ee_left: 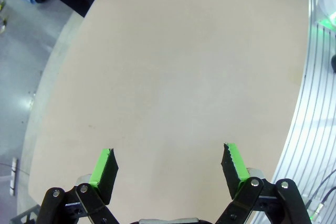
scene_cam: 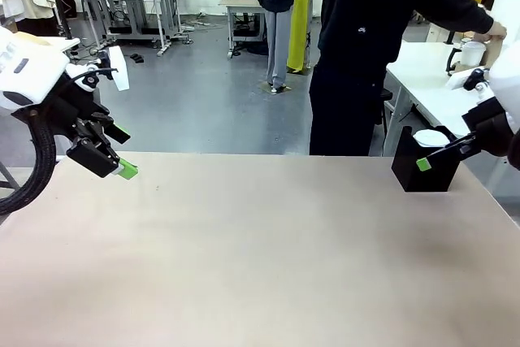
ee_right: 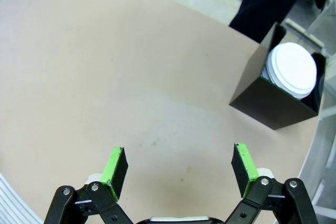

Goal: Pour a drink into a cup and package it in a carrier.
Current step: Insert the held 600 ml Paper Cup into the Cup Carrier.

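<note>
Beige counter (scene_cam: 260, 249) lies bare apart from the black box (ee_right: 278, 90) of white lids (ee_right: 290, 70); left gripper (ee_left: 170, 163) and right gripper (ee_right: 181, 169), jaws apart, hover nearby. Best wait until the person (scene_cam: 382, 46) beyond the box supplies a cup.

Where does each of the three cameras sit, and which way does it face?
Front view: fixed on the robot's side, facing across the table at the person; left gripper and right gripper enter from the sides.
Left wrist view: on the left arm, looking down at bare tabletop between its open fingers.
Right wrist view: on the right arm, looking down past its open fingers toward the black box holding white lids.
Shared: front and right wrist views both show the box.
</note>
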